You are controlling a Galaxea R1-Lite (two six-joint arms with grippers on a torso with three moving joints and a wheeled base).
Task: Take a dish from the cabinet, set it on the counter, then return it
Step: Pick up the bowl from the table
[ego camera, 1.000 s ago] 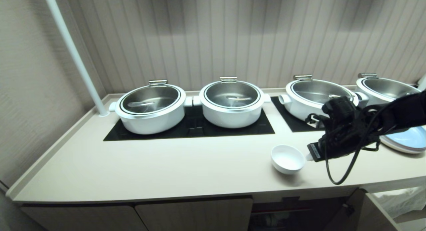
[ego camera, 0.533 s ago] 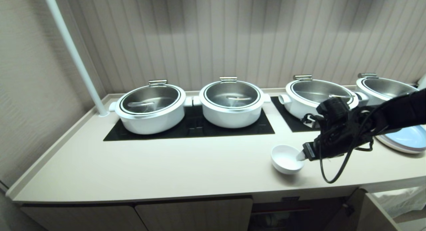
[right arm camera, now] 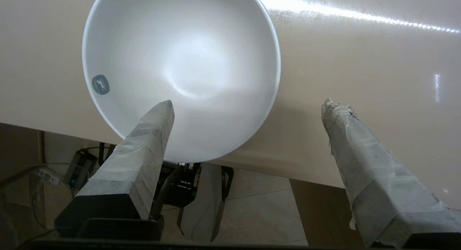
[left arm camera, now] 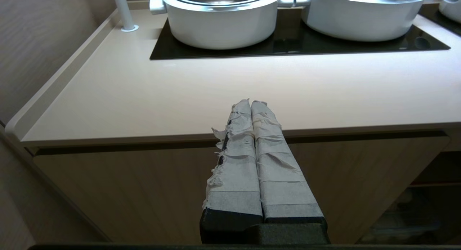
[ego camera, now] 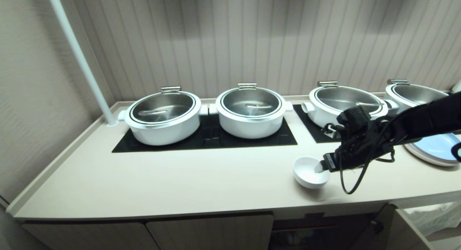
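At lower right of the head view, the right end effector [ego camera: 318, 166] has spread its fingers wide and now straddles the rim of the dish [ego camera: 309, 172] on the surface [ego camera: 180, 178], apparently preparing to regrasp it for return.

The right gripper [ego camera: 318, 167] covers part of the dish [ego camera: 306, 172] rim. The rightmost pot [ego camera: 414, 95] and the blue plate [ego camera: 434, 147] sit partly behind the arm, and the cabinet [ego camera: 216, 230] runs off the bottom edge.
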